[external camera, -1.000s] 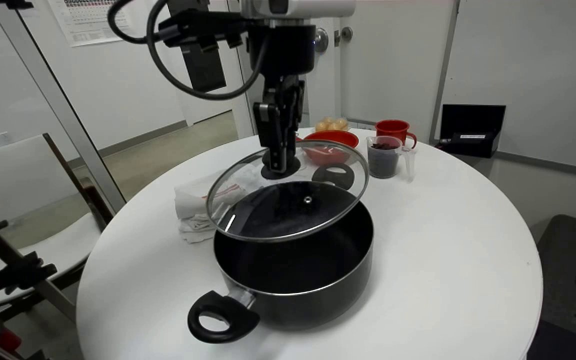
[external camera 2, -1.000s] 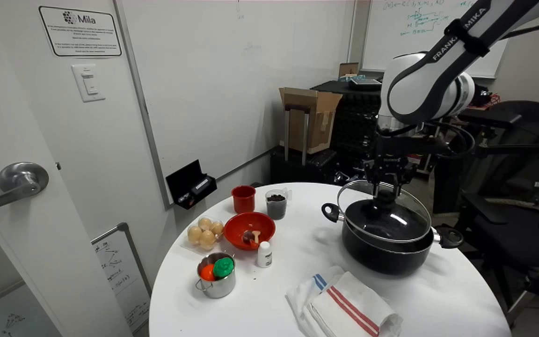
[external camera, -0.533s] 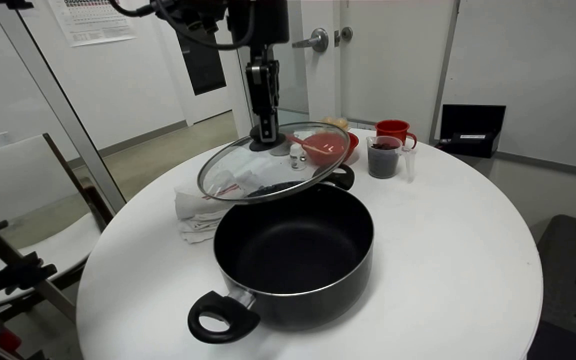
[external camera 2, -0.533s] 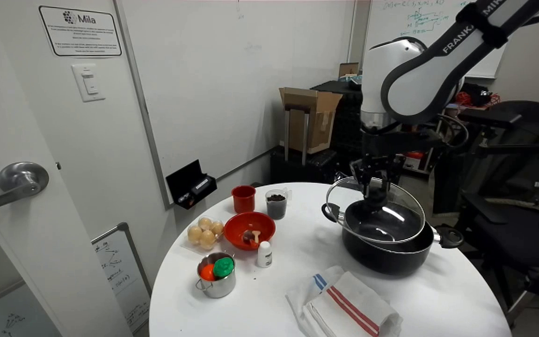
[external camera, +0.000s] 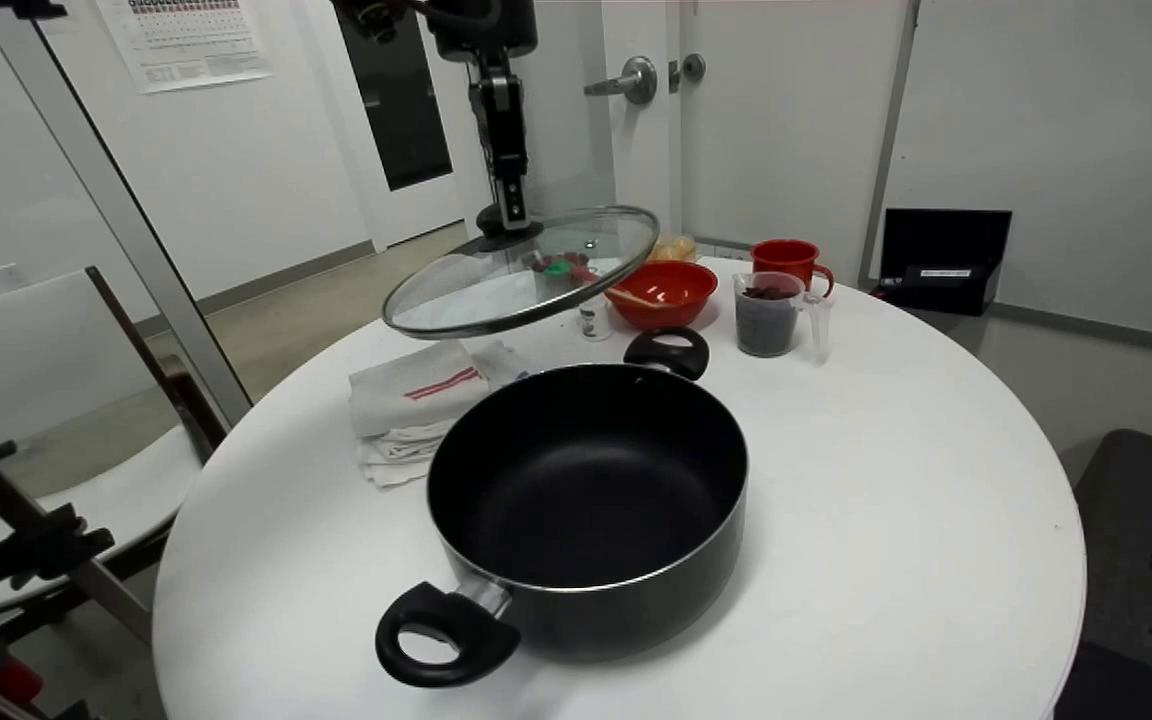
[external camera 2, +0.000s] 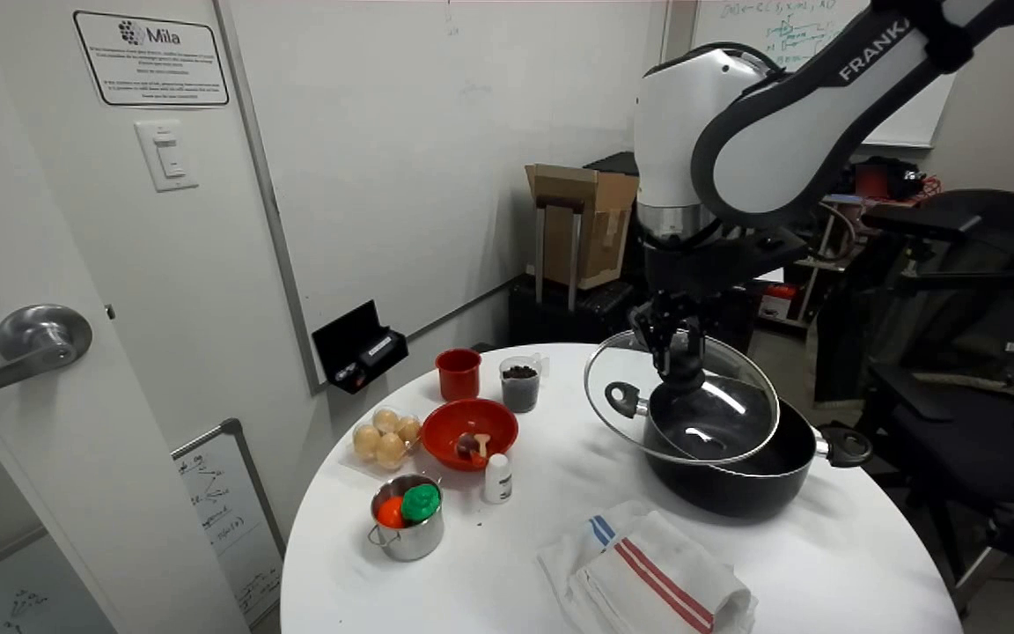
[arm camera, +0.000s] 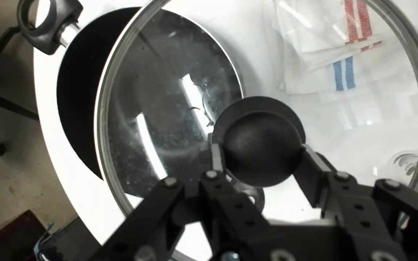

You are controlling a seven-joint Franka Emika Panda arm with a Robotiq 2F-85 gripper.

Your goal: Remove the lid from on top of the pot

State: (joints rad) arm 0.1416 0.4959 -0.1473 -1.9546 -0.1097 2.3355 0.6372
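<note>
1. Gripper (arm camera: 261, 154) pinches the knob (arm camera: 263, 145) of the lid (external camera: 526, 285), holding it tilted in midair.
2. In an exterior view, the lid has moved up and slightly left, uncovering the pot (external camera: 591, 520).
3. Removal looks nearly done; setting down likely remains.

Bright white glare on the lid (arm camera: 261, 121)
</note>
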